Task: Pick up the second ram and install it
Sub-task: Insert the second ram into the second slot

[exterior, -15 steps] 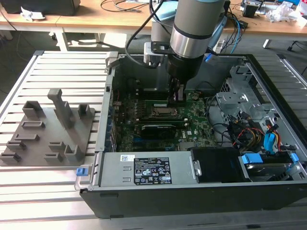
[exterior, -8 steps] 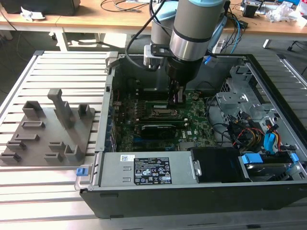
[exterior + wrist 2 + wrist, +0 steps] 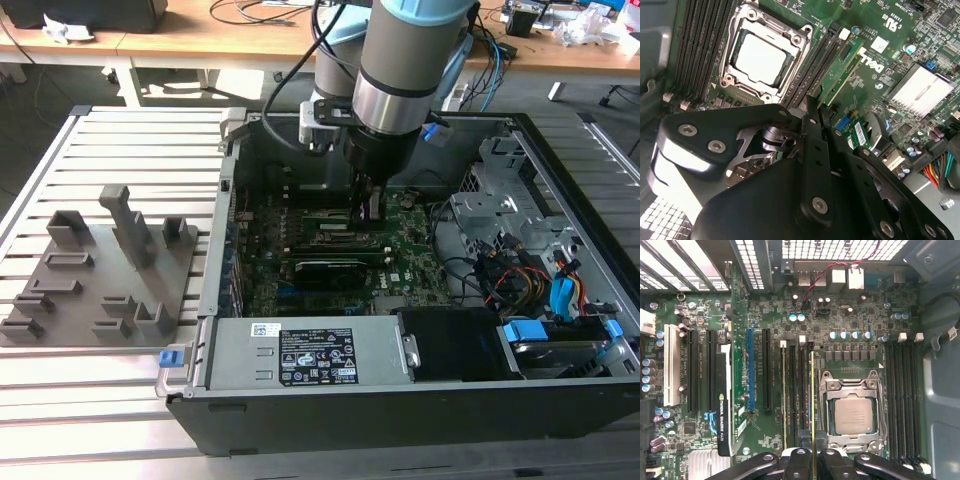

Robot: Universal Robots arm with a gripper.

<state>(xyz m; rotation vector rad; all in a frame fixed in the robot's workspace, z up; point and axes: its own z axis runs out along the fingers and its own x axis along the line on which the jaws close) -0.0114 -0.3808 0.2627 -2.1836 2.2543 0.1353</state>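
Black metal two-finger gripper (image 3: 812, 462) is down inside the open black steel computer case (image 3: 560, 190), jaws pinching the second ram (image 3: 812, 405), a thin green circuit-board stick seen edge-on. The stick stands on edge over the dark plastic memory slots (image 3: 799, 390) just beside the silver square CPU socket (image 3: 854, 412), long axis parallel to the slots. Large glossy green motherboard (image 3: 765, 315) lies beneath. Grey plastic holder tray (image 3: 95, 275) sits on the slatted table at the exterior view's left.

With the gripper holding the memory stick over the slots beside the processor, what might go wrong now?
1. The memory stick stands edge-on in the gripper; if slightly off the slot line, pressing may jam or bend it.
2. One stick already sits close alongside, so the fingers might knock it.
3. The processor socket lies right beside, so a sideways slip could strike it.
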